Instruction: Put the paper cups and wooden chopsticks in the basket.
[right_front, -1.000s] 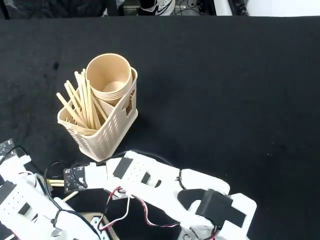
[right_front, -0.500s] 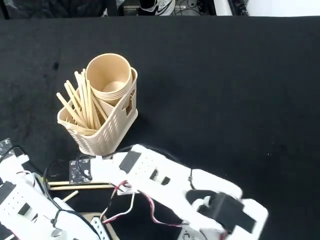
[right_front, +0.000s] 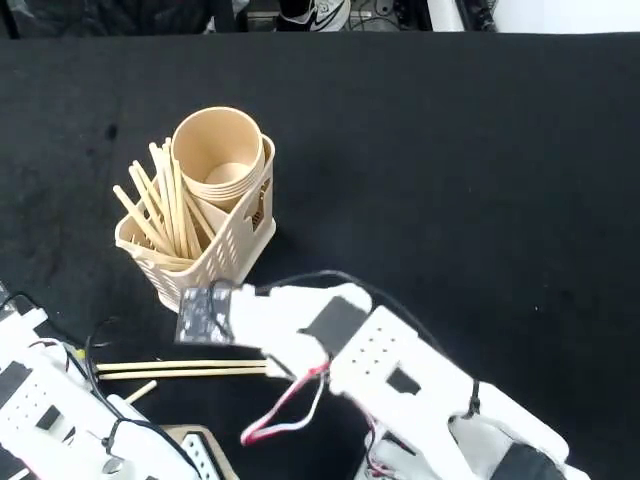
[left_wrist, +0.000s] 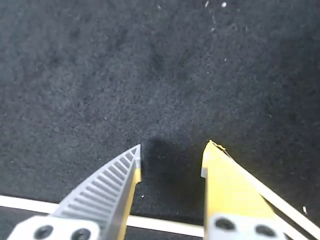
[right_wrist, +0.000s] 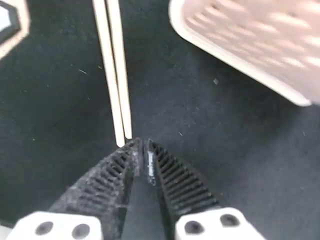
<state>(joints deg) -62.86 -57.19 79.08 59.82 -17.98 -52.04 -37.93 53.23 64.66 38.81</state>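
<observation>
A white slotted basket (right_front: 215, 265) stands at the table's left. It holds stacked paper cups (right_front: 218, 150) and several wooden chopsticks (right_front: 160, 210). Two more chopsticks (right_front: 180, 368) lie side by side on the black table in front of the basket. The right arm (right_front: 350, 345) stretches over their right ends. In the right wrist view my right gripper (right_wrist: 142, 146) is shut with nothing in it, its tips just at the ends of that pair of chopsticks (right_wrist: 112, 75), the basket (right_wrist: 250, 45) off to one side. My left gripper (left_wrist: 171, 151) is open over the black table, with chopsticks under and beside its fingers.
A short wooden stick (right_front: 140, 392) lies near the left arm (right_front: 40, 400) at the front left corner. A tan board (right_front: 205, 445) with cables sits at the front edge. The table's right half and back are bare black cloth.
The right arm has swung up and to the right, away from the front left corner, uncovering the two chopsticks on the table. The basket and the left arm have stayed in place.
</observation>
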